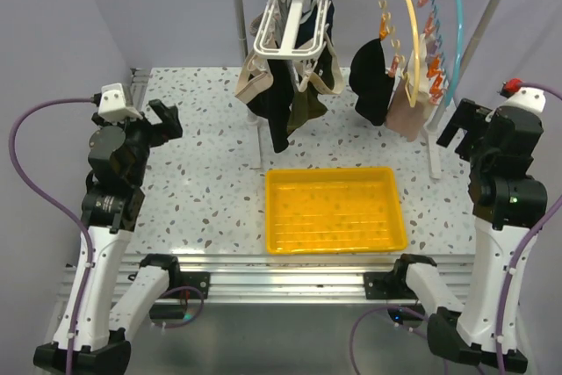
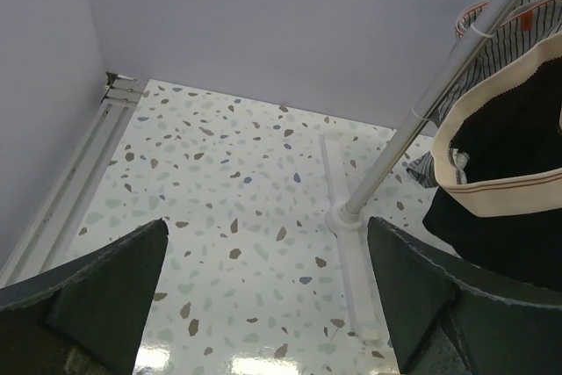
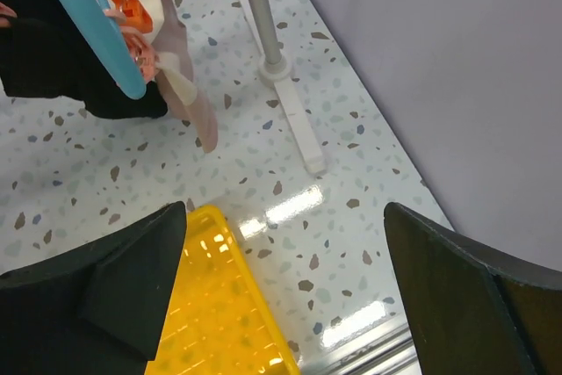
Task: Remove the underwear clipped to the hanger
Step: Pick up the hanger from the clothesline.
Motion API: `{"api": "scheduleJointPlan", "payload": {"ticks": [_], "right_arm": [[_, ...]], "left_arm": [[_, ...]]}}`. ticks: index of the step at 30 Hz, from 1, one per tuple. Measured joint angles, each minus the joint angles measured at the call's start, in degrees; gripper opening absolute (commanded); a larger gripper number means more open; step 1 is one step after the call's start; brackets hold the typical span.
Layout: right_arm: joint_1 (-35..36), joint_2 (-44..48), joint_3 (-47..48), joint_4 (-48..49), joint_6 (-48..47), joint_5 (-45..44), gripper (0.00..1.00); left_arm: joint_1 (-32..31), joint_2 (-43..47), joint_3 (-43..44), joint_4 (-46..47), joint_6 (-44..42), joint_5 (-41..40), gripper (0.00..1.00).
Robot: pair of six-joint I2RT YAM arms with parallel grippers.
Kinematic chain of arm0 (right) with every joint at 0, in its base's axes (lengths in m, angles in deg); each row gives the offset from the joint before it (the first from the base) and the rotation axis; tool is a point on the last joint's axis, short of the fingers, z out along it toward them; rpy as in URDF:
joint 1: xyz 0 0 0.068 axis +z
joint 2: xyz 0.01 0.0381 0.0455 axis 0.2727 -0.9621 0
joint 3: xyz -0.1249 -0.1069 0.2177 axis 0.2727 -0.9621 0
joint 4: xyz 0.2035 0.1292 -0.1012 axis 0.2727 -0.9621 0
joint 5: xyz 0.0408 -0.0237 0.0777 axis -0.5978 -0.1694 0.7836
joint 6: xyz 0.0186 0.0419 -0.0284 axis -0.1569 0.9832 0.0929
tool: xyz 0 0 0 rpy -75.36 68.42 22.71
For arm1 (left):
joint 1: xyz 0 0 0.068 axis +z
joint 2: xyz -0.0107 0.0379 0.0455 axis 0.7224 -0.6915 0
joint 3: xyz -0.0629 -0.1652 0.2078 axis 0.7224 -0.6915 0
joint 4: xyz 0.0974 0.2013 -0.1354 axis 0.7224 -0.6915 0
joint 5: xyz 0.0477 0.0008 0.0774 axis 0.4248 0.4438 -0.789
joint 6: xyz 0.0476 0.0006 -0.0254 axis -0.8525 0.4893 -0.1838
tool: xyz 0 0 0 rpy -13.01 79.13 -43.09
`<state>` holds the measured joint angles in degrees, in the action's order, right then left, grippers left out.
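— Top external view, starting at the left: what does it show?
— The left gripper (image 1: 164, 120) hangs over the pale speckled tabletop (image 1: 202, 129), its fingers spread wide on nothing. A white metal rack (image 1: 235, 6) stands at the back. Its left post (image 2: 413, 120) rises between that gripper and the underwear (image 1: 281, 98).
— Where exactly is the underwear?
— All of it is clipped up on the rack. Black, cream-banded and olive pieces hang bunched from a white rectangular plastic clip hanger (image 1: 290, 37), and the left wrist view adds a grey striped piece (image 2: 527, 24). Further right, a black piece (image 1: 373, 81) and a pale pink-beige piece (image 1: 408, 111) hang under a yellow plastic ring hanger (image 1: 414, 15) and a blue plastic ring hanger (image 1: 458, 32) with orange clips (image 1: 432, 63). Which ring holds which cannot be told.
— And the container?
— A yellow plastic tray (image 1: 334, 173) lies on the tabletop in front of the rack, and its ribbed floor shows from wall to wall.
— The right side?
— The right gripper (image 1: 461, 125) hovers near the pink-beige piece without touching it, fingers wide apart and holding nothing. The rack's right post (image 3: 255, 6) stands just beyond.
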<state>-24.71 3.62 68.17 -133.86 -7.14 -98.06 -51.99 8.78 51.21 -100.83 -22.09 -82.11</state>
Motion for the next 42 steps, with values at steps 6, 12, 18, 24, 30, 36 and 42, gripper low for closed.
{"api": "scheduleJointPlan", "payload": {"ticks": [6,12,18,24,30,36,42], "right_arm": [[0.00,-0.52,1.20,3.61,-3.65,1.97,0.99],[0.07,1.25,4.04,10.01,-13.86,16.37,0.99],[0.15,-9.27,22.38,7.04,-17.62,28.79,0.99],[0.22,-22.38,37.57,3.96,-10.99,40.81,0.99],[0.22,-34.42,46.58,2.93,-1.70,45.13,0.95],[0.28,-38.91,46.64,1.49,1.81,44.68,0.85],[2.75,-39.58,47.25,1.38,1.29,42.49,0.78]], "left_arm": [[0.04,-0.63,3.08,-2.14,-0.02,1.46,1.00],[0.07,-0.98,4.94,-2.34,0.07,2.73,1.00],[0.07,-1.86,5.49,-2.34,0.52,3.96,1.00],[0.07,-1.97,5.49,-2.58,1.07,4.63,1.00],[0.07,-1.07,5.49,-2.73,2.03,5.49,1.00],[0.07,0.26,5.31,-2.80,3.26,5.90,1.00],[0.09,1.42,4.09,-2.73,4.55,5.97,1.00]]}}
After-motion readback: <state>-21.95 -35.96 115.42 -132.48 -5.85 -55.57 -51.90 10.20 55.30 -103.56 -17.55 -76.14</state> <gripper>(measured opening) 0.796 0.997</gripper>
